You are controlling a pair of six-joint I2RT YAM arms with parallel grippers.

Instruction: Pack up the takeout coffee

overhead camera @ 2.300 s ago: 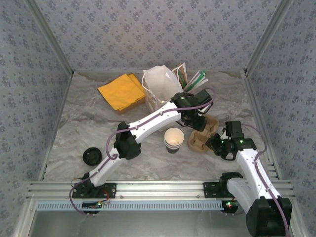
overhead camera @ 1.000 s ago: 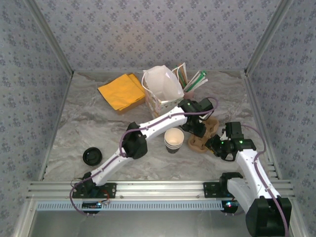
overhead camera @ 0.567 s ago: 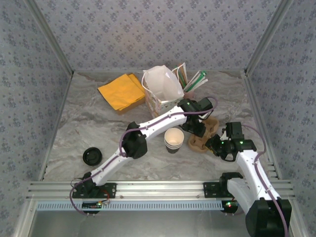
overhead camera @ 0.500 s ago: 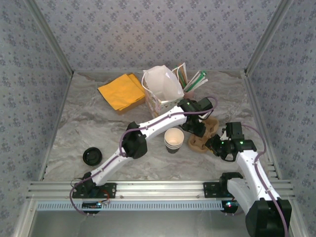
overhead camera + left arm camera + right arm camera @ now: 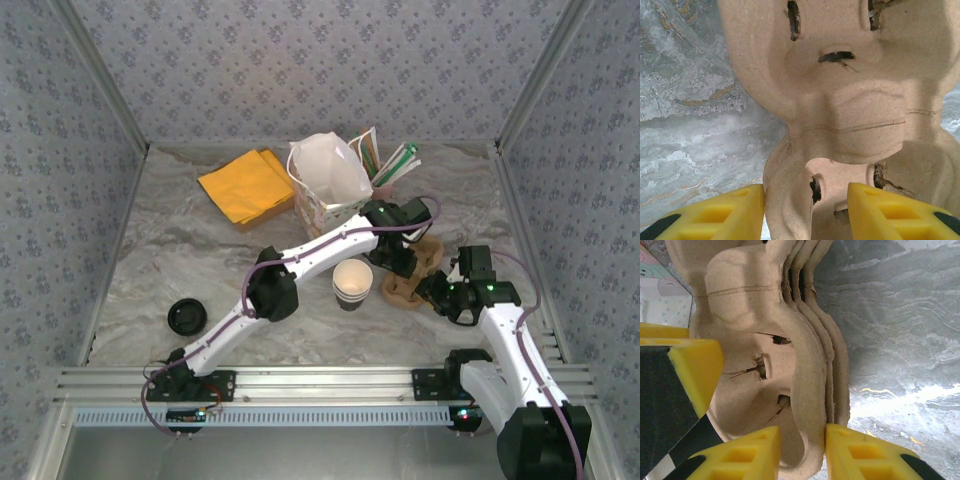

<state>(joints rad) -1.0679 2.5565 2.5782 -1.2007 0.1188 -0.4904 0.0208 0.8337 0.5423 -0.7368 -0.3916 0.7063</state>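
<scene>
A grey-veined, marble-look table (image 5: 160, 260) carries two white-shelled arms. The left arm (image 5: 310, 255) reaches from lower left to frame centre, and the right arm (image 5: 510, 340) bends up from lower right. A white paper bag (image 5: 325, 175) stands open at upper centre, with flat orange napkins (image 5: 245, 185) to its left. Straws (image 5: 398, 160) poke up at its right, their cup partly hidden. Right of centre lies a stack of rough moulded-pulp carriers (image 5: 405, 290), largely covered by both wrists. Nested empty paper cups stand upright and uncapped just left of the stack. A round black lid (image 5: 186, 317) lies at lower left. The left gripper (image 5: 806, 200) hangs spread over a carrier lobe; contact cannot be made out. The right gripper (image 5: 802, 440) is part open around the stack's layered rim.
</scene>
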